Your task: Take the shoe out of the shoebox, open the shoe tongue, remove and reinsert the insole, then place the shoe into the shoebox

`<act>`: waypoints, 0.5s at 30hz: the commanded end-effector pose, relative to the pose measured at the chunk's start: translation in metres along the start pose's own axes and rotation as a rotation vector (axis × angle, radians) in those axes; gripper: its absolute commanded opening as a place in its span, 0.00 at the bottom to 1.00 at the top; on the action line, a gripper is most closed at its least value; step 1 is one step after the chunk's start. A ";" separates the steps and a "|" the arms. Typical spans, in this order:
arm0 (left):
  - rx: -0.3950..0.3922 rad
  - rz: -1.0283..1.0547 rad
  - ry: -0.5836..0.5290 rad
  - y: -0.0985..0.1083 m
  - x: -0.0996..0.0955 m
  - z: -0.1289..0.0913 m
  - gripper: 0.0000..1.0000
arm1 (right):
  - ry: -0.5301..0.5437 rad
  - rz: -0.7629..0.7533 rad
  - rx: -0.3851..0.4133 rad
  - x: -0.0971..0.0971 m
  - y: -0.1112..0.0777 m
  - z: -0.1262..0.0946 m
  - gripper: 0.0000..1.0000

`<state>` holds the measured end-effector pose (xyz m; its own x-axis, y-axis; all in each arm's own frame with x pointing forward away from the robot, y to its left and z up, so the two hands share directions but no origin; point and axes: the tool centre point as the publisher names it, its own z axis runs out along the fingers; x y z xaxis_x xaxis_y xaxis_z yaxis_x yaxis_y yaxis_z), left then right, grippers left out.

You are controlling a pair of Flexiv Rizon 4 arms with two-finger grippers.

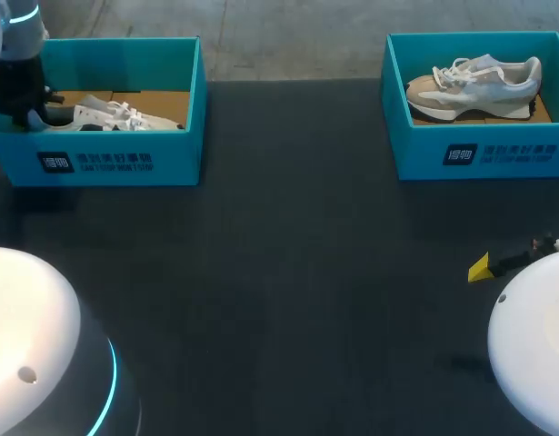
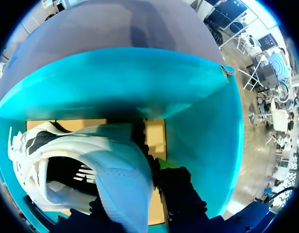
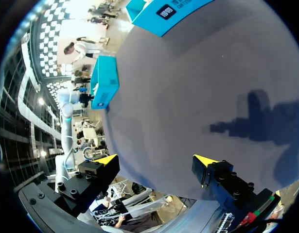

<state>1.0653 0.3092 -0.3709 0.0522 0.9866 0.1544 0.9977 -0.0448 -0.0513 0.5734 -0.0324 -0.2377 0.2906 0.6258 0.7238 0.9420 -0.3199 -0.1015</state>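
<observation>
A white shoe (image 1: 115, 114) lies in the left blue shoebox (image 1: 115, 159) at the table's back left. My left gripper (image 1: 24, 102) is down inside that box at the shoe's heel end. In the left wrist view the left gripper (image 2: 142, 182) is shut on the heel wall of the white shoe (image 2: 110, 170), with one yellow-tipped finger (image 2: 164, 164) showing outside the heel and the other hidden inside the shoe. My right gripper (image 3: 156, 162) hangs open over bare table at the front right, and only one of its yellow fingertips (image 1: 480, 268) shows in the head view.
A second blue shoebox (image 1: 479, 154) at the back right holds a beige and grey shoe (image 1: 474, 86). The dark table (image 1: 288, 272) stretches between the boxes and my arms. In the right wrist view both the left box (image 3: 104, 82) and the right box (image 3: 164, 12) lie far ahead.
</observation>
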 end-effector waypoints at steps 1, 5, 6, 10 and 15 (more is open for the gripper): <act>-0.002 0.004 -0.005 0.001 0.001 -0.002 0.00 | -0.004 0.002 -0.010 0.001 -0.007 -0.003 1.00; -0.008 0.009 -0.015 0.002 0.000 -0.005 0.00 | -0.004 0.002 -0.010 0.001 -0.007 -0.003 1.00; -0.010 0.011 -0.016 0.002 0.000 -0.007 0.00 | -0.004 0.002 -0.010 0.001 -0.007 -0.003 1.00; -0.005 0.015 -0.012 0.003 -0.002 -0.003 0.00 | -0.004 0.002 -0.010 0.001 -0.007 -0.003 1.00; 0.014 0.021 -0.013 0.003 -0.004 0.001 0.00 | -0.004 0.002 -0.010 0.001 -0.007 -0.003 1.00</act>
<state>1.0637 0.3048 -0.3720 0.0701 0.9874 0.1420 0.9963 -0.0622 -0.0591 0.5734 -0.0324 -0.2377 0.2906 0.6258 0.7238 0.9420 -0.3200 -0.1015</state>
